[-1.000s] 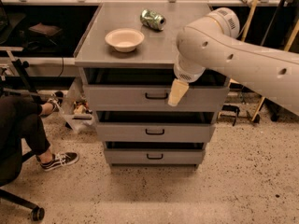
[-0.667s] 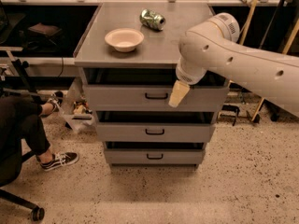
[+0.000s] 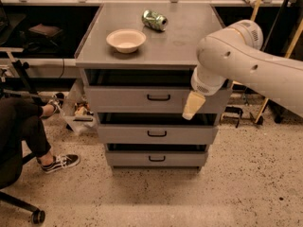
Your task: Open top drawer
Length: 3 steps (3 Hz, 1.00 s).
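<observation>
The top drawer is the uppermost and widest of three grey drawer fronts in the cabinet, with a small black bar handle at its centre. A dark gap shows between its front and the cabinet top. My gripper hangs as a cream wedge from the white arm, in front of the right part of the top drawer's front. It sits right of the handle and a little lower, not on it. The middle drawer and the bottom drawer lie below.
On the cabinet top stand a cream bowl and a crushed green can. A seated person's leg and shoe and a chair wheel are at left. Clutter lies beside the cabinet's left side. Wooden poles lean at right.
My gripper and arm have shifted right and slightly down, farther from the top drawer's handle. The drawers look unchanged.
</observation>
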Each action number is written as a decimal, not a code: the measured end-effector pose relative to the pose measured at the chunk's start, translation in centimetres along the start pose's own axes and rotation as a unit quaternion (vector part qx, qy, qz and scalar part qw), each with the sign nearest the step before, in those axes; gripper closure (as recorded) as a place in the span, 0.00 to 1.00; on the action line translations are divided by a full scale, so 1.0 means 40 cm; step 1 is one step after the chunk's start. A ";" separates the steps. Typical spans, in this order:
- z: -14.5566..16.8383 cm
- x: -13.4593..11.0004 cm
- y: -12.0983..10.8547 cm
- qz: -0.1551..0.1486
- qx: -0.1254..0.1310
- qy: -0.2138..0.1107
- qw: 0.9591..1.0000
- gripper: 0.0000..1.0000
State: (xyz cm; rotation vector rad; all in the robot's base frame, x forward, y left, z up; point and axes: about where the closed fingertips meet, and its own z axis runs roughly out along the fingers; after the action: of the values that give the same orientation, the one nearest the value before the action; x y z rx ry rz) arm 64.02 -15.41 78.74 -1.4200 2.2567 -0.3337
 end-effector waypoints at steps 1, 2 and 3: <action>0.006 -0.043 0.019 -0.021 -0.003 -0.021 1.000 0.00; 0.067 -0.137 0.005 -0.022 -0.019 -0.046 0.998 0.00; 0.067 -0.137 0.005 -0.022 -0.019 -0.046 0.998 0.00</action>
State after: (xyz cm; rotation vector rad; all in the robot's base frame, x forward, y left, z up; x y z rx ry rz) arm 67.20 -10.31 77.65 -1.4749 2.1717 -0.2337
